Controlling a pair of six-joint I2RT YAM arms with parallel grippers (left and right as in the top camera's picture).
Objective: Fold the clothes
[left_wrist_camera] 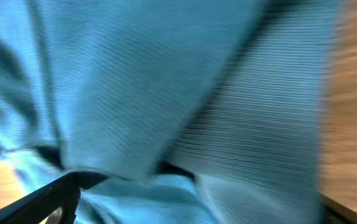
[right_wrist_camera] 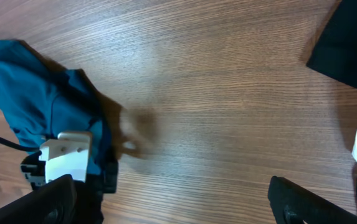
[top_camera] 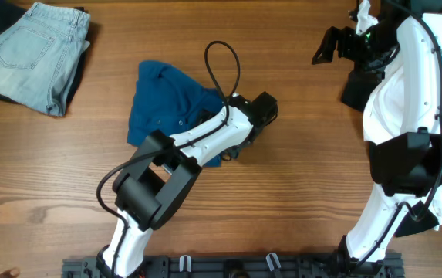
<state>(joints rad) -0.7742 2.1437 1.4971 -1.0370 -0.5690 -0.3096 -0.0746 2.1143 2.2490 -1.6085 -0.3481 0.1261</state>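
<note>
Overhead, the left arm reaches from the near edge of the table across the lower right part of the teal-blue shirt; the shirt lies crumpled in a heap on the wood, partly under that arm's forearm and wrist. The left wrist view is blurred and almost filled with the shirt's ribbed fabric, close against the left gripper; one dark finger shows at the lower left corner and the other only as a sliver at the lower right; the jaws stand spread wide, with cloth bunched between and ahead of them and nothing pinched; bare wood shows past the fabric on this gripper's right.

The right gripper hangs over bare table well to the right of the shirt; its two fingers are wide apart with nothing between them. In its wrist view the shirt lies off to its left, with the left arm's white wrist housing against the cloth; a black cloth lies ahead of this gripper on its right.

Pale denim jeans lie folded far beyond the left gripper, at the table's far left corner, well apart from the shirt.
</note>
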